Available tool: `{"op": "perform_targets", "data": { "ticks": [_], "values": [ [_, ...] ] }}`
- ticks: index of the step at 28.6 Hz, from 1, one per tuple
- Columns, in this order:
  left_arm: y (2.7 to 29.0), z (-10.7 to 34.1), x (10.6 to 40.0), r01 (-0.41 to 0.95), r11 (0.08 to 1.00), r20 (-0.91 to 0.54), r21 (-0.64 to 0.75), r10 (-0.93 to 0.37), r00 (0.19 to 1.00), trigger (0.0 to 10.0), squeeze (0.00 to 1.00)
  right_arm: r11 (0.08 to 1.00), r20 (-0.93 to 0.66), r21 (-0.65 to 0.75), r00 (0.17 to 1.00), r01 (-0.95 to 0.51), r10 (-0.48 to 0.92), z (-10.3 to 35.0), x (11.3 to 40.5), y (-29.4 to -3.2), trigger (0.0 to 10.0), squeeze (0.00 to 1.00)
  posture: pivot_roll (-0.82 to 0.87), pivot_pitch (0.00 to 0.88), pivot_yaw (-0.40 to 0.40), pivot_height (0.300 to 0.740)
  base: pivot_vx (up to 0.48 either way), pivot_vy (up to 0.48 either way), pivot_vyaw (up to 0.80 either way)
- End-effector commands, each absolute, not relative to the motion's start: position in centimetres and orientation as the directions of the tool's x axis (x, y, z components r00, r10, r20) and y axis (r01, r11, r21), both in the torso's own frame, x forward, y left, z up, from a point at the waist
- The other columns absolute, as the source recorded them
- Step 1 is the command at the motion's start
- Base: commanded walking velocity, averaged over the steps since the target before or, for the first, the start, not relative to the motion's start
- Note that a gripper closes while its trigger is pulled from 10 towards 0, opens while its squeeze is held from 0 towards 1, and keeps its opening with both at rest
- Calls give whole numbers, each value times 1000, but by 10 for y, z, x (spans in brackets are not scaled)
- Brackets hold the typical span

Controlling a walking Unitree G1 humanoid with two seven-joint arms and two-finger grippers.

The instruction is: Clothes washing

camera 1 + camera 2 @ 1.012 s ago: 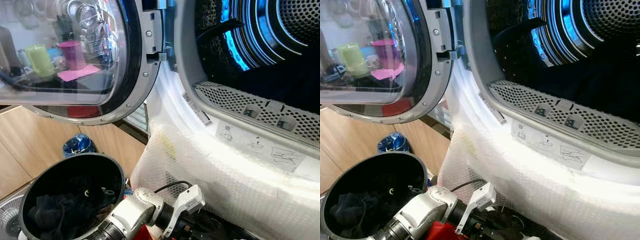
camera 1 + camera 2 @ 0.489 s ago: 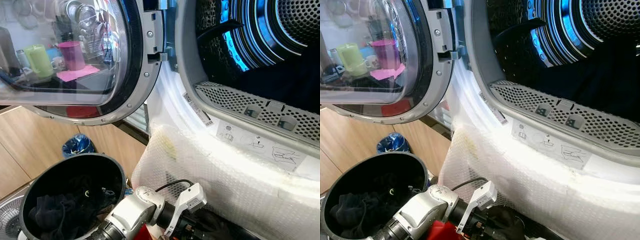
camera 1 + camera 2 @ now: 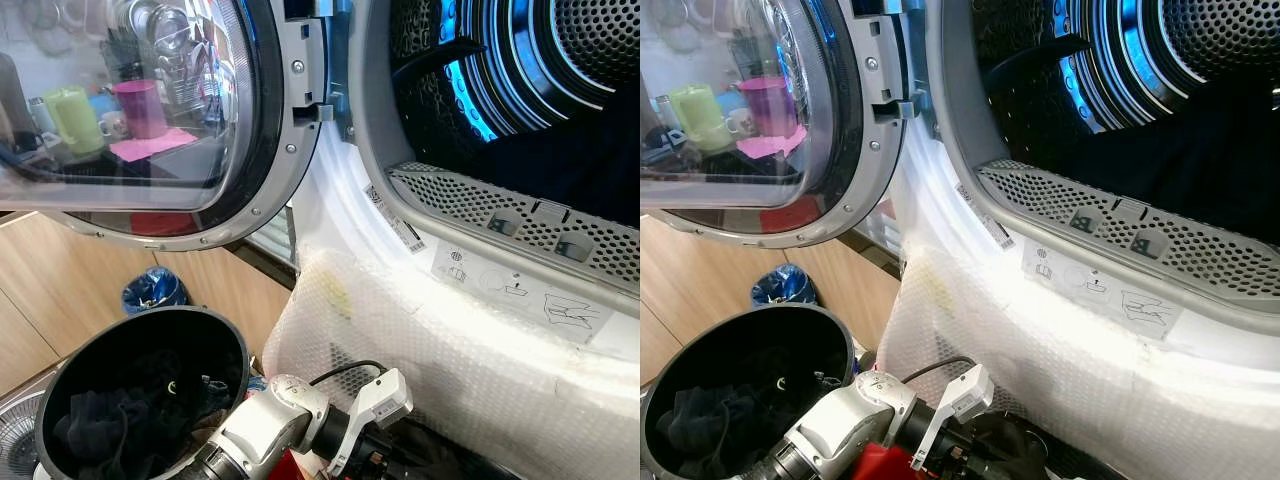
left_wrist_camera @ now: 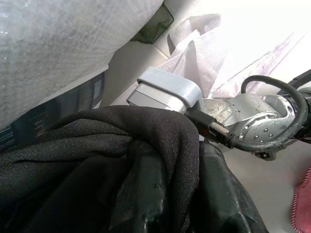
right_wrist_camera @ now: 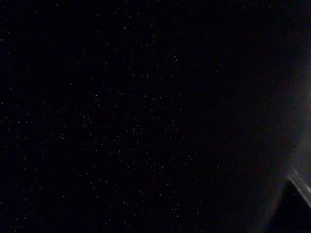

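A front-loading machine stands with its round glass door [image 3: 150, 110] swung wide and its perforated steel drum [image 3: 560, 70] lit blue. Below the opening, bubble wrap [image 3: 1060, 370] covers the front. The left gripper [image 4: 160, 194] is wrapped in a dark black garment [image 4: 97, 160] — its fingers seem closed on it, though cloth hides them. A round black basket [image 3: 230, 345] near the door holds more dark clothes [image 3: 110, 420]. The right wrist view is almost black.
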State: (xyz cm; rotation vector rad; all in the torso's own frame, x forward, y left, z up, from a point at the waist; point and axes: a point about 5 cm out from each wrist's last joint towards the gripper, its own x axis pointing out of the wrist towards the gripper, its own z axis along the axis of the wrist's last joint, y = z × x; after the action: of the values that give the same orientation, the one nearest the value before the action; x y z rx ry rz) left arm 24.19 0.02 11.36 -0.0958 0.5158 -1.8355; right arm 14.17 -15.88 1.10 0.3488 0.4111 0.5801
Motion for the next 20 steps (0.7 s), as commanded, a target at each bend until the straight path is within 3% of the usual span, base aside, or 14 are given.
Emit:
{"op": "perform_targets", "data": {
  "ticks": [1,5,10,20],
  "values": [
    [-4,118,236,876,-287,-164,-388,-913,-372,0,0,802,-288,411,773,-434,566,9,146,-159,0,0,90,52,24,740,0,0,0],
    [0,122,235,872,-296,-146,-389,-915,-376,0,0,869,-416,337,771,-362,482,-10,147,-168,0,0,92,46,26,740,0,0,0],
    [3,121,234,873,-295,-155,-389,-913,-378,0,0,892,-449,326,779,-314,438,-17,146,-172,0,0,102,41,23,740,0,0,0],
    [6,120,235,874,-285,-157,-394,-916,-369,0,0,867,-323,413,846,-278,425,-6,154,-171,0,0,100,28,25,740,0,0,0]
  ]
}}
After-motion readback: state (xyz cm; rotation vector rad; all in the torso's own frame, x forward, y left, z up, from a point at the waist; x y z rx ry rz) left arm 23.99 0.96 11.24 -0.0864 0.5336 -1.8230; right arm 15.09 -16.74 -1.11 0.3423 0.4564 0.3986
